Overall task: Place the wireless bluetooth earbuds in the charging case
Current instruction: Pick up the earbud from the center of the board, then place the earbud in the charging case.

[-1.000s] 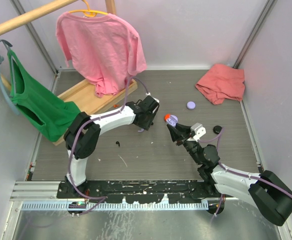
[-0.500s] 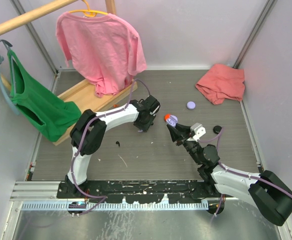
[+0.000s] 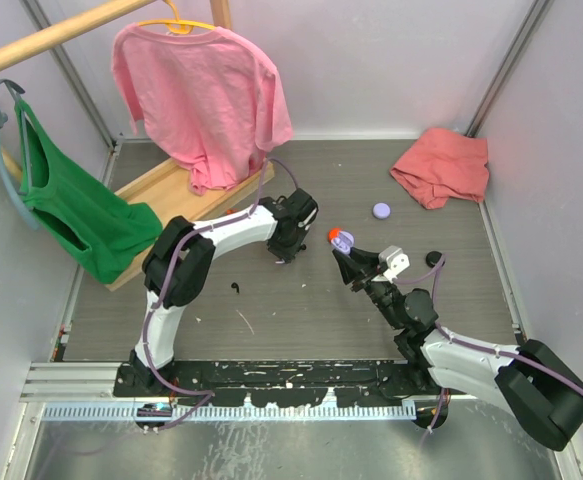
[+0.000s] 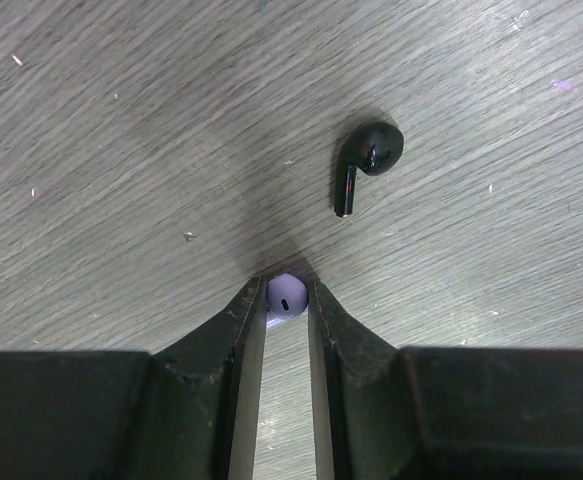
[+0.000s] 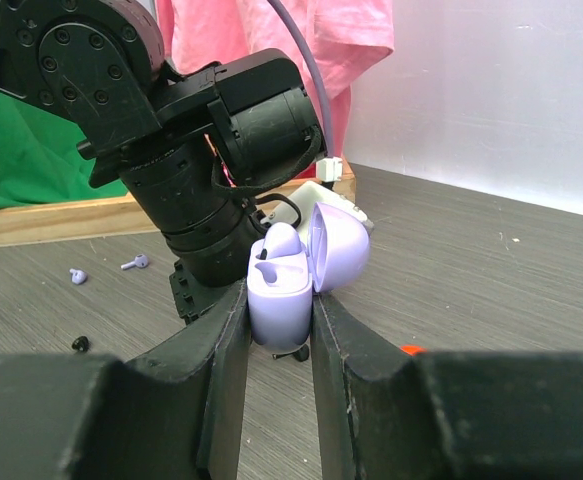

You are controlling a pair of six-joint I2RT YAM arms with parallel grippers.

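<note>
— What sort of place is this?
— A robot lab test cell. White panel walls (image 3: 391, 60) enclose it, and at 6 o'clock white-and-black robot arms (image 3: 231, 232) are bolted to a black base plate (image 3: 271, 380) beside aluminium frame rails (image 3: 71, 380).

Lilac earbud (image 4: 287, 297) half hidden between left tool (image 4: 286, 288) fingers; charging case (image 5: 279, 285) base hidden between right tool (image 5: 279, 312) fingers.

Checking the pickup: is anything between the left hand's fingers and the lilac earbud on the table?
Nothing visible. The lilac earbud sits between the fingers of the left hand; the black earbud lies apart.
</note>
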